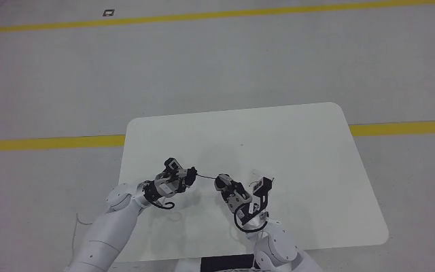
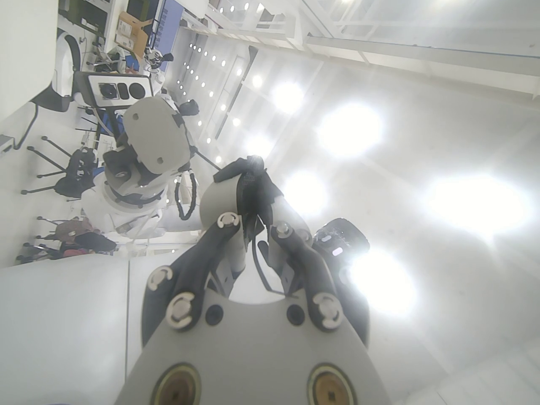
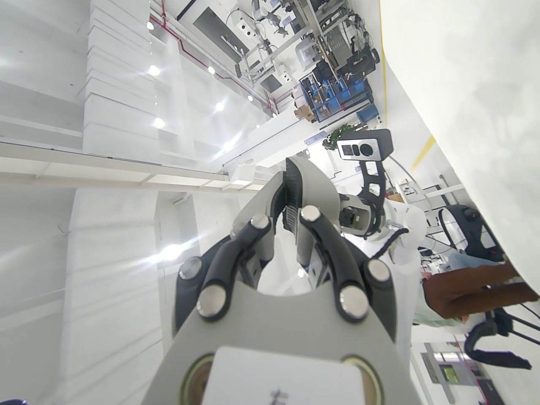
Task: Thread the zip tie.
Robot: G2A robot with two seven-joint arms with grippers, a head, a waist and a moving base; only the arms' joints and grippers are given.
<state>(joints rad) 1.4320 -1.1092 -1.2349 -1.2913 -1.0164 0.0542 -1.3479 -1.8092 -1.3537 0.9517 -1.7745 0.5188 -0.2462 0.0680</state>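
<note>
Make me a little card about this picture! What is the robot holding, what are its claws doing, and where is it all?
Thing held: thin black plastic zip tie, stretched between the two claws
Left claw: shut on one end of the tie
Right claw: shut on the other end
Where: over the near part of the white rounded table
Threaded yet: too thin to tell, no loop seen

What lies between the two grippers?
In the top view, only the zip tie: a thin black strand running from the left gripper to the right gripper, over bare white table.
</note>
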